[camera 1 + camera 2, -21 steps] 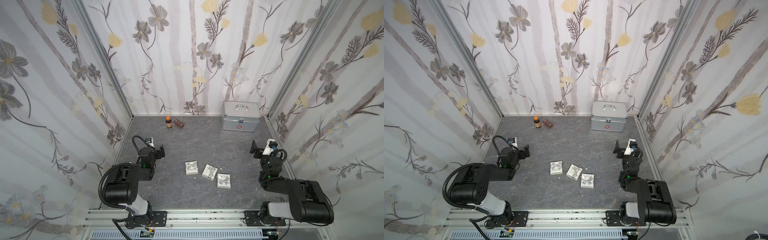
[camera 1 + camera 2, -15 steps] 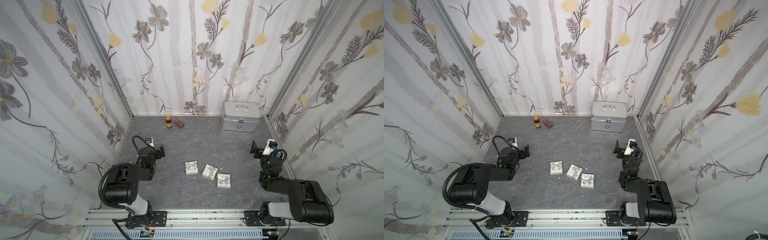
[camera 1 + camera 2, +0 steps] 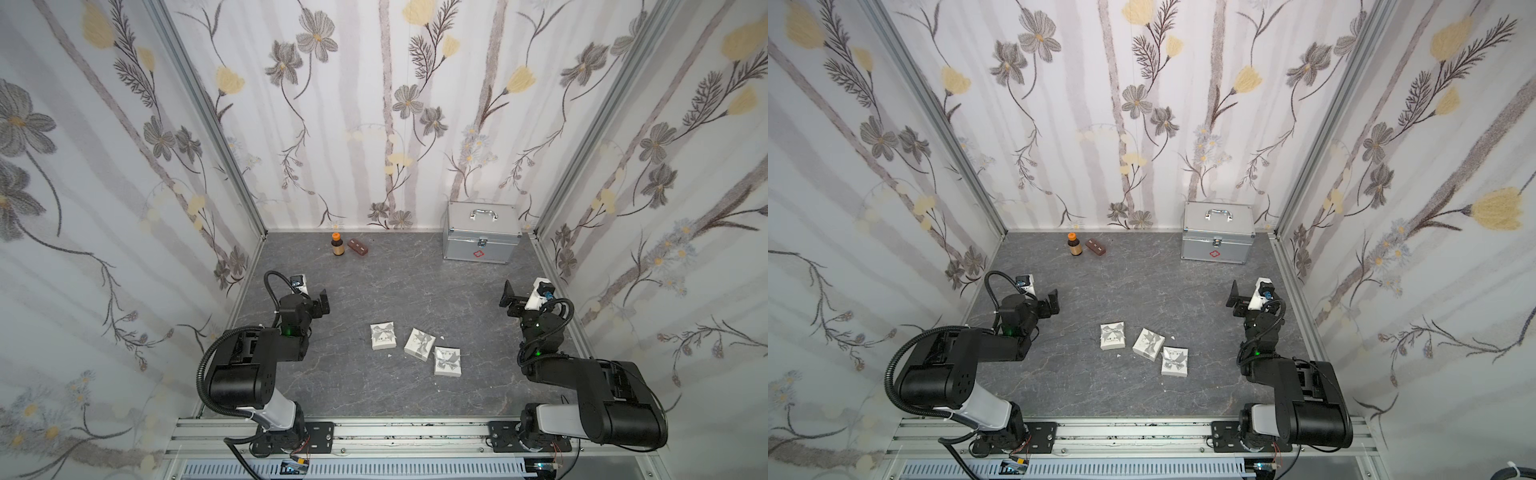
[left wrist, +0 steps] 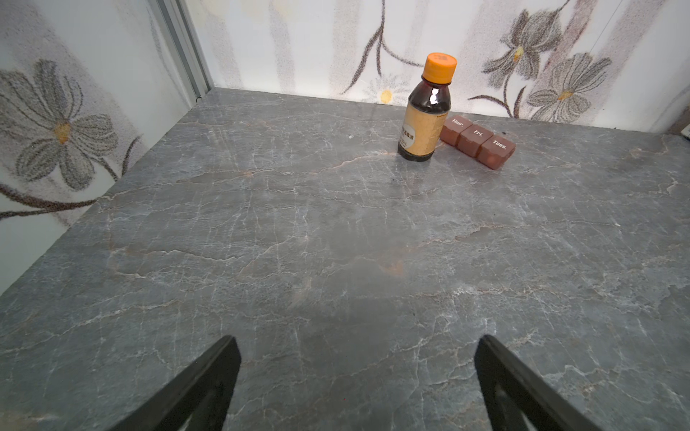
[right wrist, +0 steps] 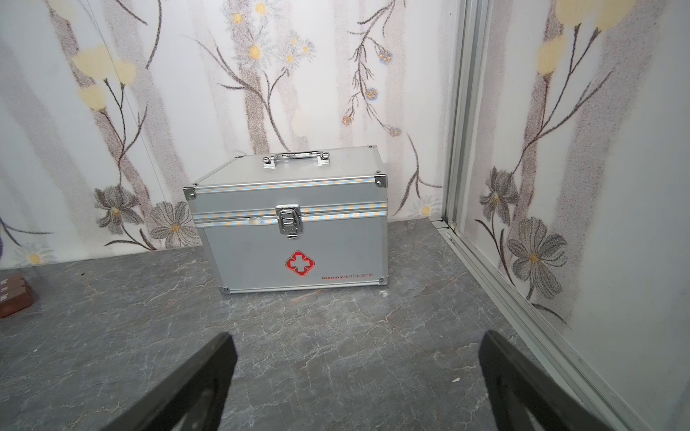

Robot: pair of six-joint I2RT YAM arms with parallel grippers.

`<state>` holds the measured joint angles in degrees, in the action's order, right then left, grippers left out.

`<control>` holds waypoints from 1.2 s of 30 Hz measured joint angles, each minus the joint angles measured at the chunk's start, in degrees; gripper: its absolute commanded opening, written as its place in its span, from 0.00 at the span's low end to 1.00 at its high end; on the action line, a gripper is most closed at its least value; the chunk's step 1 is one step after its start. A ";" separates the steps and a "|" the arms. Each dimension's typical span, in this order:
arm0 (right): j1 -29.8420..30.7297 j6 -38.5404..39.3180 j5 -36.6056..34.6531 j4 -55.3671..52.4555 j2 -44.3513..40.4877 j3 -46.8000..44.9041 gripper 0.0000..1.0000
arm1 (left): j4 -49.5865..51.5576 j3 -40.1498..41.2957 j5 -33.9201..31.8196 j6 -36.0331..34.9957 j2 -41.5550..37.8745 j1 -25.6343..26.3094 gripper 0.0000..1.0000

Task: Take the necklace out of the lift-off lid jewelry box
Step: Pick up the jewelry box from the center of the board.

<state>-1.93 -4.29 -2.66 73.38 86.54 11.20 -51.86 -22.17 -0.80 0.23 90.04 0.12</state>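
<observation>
1. The landmark is the middle box (image 3: 419,343) of three small white boxes printed with grey bows. It lies on the grey marbled table (image 3: 415,282), turned at an angle, with its lid on.
2. A second box (image 3: 382,336) lies just beside the middle box on the left arm's side, with a gap between them. A third box (image 3: 447,361) lies on the right arm's side, a little nearer the arm bases. Its corner meets or nearly meets the middle box; which cannot be told. Both have their lids on.
3. The necklace shows in no view, and which of the three boxes holds it cannot be told.
4. The left hand (image 4: 354,341) hangs well apart from the middle box, on the left arm's side and farther back. Its fingers are spread wide, with only table between them.
5. The right hand (image 5: 356,339) hangs well apart from the middle box on the right arm's side, also farther back. It is spread wide and holds nothing.
6. A silver first-aid case (image 3: 480,237) stands well behind the middle box at the back wall, toward the right arm's side, with its latch down.
7. A brown bottle (image 3: 338,246) with an orange cap stands upright well behind the middle box, toward the left arm's side. A brown pill organiser (image 3: 358,247) lies just beside it.
</observation>
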 measured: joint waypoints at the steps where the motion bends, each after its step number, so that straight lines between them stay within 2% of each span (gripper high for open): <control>1: 0.00 0.00 0.00 -0.02 0.00 0.00 1.00 | 0.00 0.00 0.00 0.00 0.00 0.00 1.00; 12: 0.00 0.00 0.00 -0.22 -0.13 0.04 1.00 | 0.00 0.00 -0.55 0.02 0.00 0.04 1.00; 17: 1.64 0.02 -2.05 -6.69 -6.14 2.16 1.00 | 1.66 0.17 -3.26 0.33 -2.97 0.42 1.00; 20: 4.31 -0.02 -4.81 -16.74 -11.08 6.80 1.00 | 4.66 0.20 -5.46 0.63 -8.31 1.05 1.00; 23: 9.62 -0.68 -8.35 -31.91 -13.77 14.47 1.00 | 10.62 -0.98 -7.02 1.31 -14.43 2.40 1.00; 28: 17.38 -8.35 -10.62 -61.05 -13.94 27.47 0.98 | 18.91 -2.64 -8.70 2.05 -23.06 6.71 1.00; 33: 24.50 -17.11 -9.62 -84.08 -14.12 30.49 0.98 | 27.21 -7.41 -10.19 1.73 -24.52 12.33 1.00; 36: 30.05 -21.55 -7.63 -93.77 -14.03 30.51 0.96 | 31.19 -9.55 -10.78 0.42 -24.52 17.09 1.00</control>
<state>28.12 -25.85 -10.28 -20.38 72.51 41.71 -20.67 -31.73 -11.57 0.64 65.52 17.21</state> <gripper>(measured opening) 0.972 0.997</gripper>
